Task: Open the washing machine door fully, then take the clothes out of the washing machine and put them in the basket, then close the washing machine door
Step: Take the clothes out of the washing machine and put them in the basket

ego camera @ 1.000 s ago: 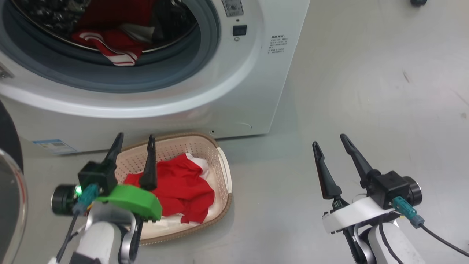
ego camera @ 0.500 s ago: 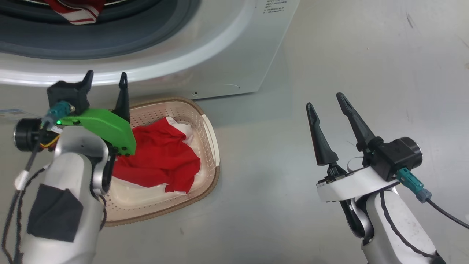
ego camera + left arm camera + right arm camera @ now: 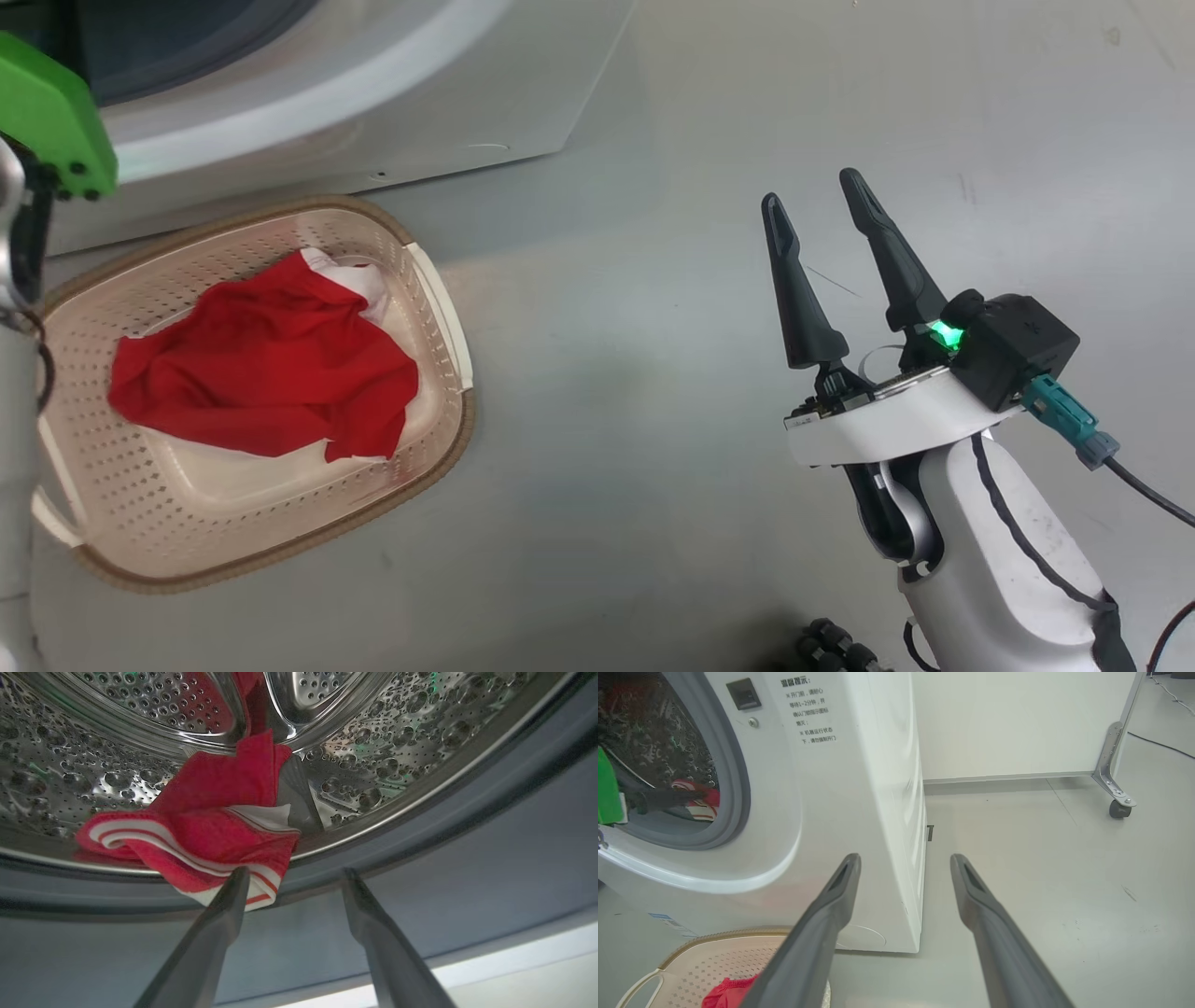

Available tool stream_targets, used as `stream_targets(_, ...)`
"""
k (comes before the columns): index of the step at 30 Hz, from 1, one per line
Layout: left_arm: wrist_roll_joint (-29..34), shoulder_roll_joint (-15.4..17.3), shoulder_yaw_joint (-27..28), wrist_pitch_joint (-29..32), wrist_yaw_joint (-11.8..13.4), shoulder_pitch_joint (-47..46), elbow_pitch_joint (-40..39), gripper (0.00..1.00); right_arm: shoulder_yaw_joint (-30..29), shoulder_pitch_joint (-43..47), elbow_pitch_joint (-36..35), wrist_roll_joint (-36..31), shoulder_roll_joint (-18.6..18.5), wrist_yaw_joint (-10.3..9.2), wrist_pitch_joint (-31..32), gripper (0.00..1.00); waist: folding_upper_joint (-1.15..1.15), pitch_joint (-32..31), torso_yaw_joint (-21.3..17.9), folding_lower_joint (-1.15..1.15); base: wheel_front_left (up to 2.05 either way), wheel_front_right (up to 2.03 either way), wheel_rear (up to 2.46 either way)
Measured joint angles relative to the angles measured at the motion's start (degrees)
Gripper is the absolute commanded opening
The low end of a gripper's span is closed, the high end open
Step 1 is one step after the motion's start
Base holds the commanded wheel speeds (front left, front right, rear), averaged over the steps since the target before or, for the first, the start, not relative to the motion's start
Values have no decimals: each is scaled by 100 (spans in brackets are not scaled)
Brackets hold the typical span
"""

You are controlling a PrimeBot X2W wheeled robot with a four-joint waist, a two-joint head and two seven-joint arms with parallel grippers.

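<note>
Left claw [image 3: 294,871] agape, clothes [image 3: 210,830] on drum edge [image 3: 373,829]

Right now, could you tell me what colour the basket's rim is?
The basket has a brown rim, clearest in the head view.

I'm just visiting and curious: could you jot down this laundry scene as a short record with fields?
washing machine: white, mouth uncovered
in drum: red striped garment at the lip
in basket: red garment
left gripper: open, fingertips at the striped garment, not gripping
right gripper: open, empty, above floor
</note>
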Motion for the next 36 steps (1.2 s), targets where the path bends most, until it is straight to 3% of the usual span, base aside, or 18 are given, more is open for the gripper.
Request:
stream_targets(8,224,604,231,149,-4,-737,-36,100,236,-201,-63,314,9,-74,0,100,0,317,-429,0,0,0,0)
stream_targets(17,275,888,543,330,3,-1249,111,100,393,-456,-130,558,18,-160,0,100,0,678,-731,0,0,0,0)
stream_targets(32,-97,985,835,1301,104,-1416,695,100,450,-591,-100,604,33,-261,0,100,0,786,-844,0,0,0,0)
stream_targets(33,-99,985,844,1352,104,-1423,717,96,452,-600,-96,604,33,-275,0,100,0,784,-840,0,0,0,0)
stream_targets(34,-115,985,844,1430,104,-1434,735,56,452,-617,-87,604,33,-305,0,100,0,783,-836,0,0,0,0)
stream_targets(35,-145,984,843,1491,105,-1451,742,35,452,-634,-77,604,32,-308,0,100,0,781,-831,0,0,0,0)
stream_targets(36,-155,984,839,1534,105,-1466,747,0,450,-643,-75,604,32,-309,0,100,0,779,-826,0,0,0,0)
